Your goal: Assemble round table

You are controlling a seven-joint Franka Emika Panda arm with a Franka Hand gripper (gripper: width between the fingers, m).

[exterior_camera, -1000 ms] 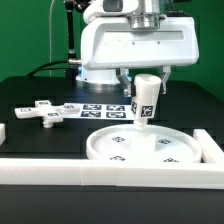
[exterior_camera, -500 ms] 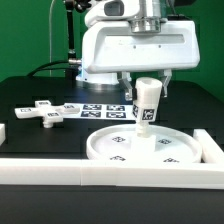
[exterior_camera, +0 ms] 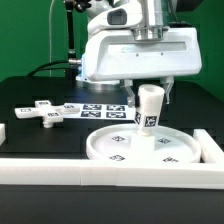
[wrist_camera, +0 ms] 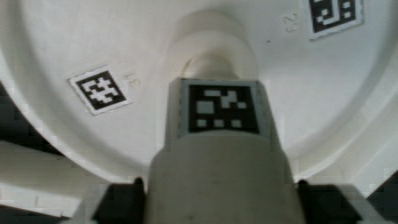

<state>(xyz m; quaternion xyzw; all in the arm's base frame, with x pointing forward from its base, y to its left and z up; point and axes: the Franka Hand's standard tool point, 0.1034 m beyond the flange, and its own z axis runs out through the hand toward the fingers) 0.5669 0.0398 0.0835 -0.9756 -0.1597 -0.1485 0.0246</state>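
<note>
My gripper (exterior_camera: 150, 92) is shut on the short cylindrical post (exterior_camera: 149, 108), white with a black-and-white tag. It holds the post nearly upright over the middle of the large rimmed round disc (exterior_camera: 112, 148), which lies flat on the table. In the wrist view the post (wrist_camera: 221, 130) fills the middle and its far end points at the disc (wrist_camera: 107, 40); black fingers (wrist_camera: 125, 200) flank it. I cannot tell if the post touches the disc. The small cross-shaped foot (exterior_camera: 40, 112) lies at the exterior view's left.
The marker board (exterior_camera: 100, 111) lies flat behind the disc. Long white edge rails run along the front (exterior_camera: 100, 172) and the exterior view's right (exterior_camera: 210, 148). A small white block (exterior_camera: 3, 132) sits at the left edge.
The gripper with the post has moved down a little toward the disc and the post's tilt looks about the same. The foot and disc have not moved.
</note>
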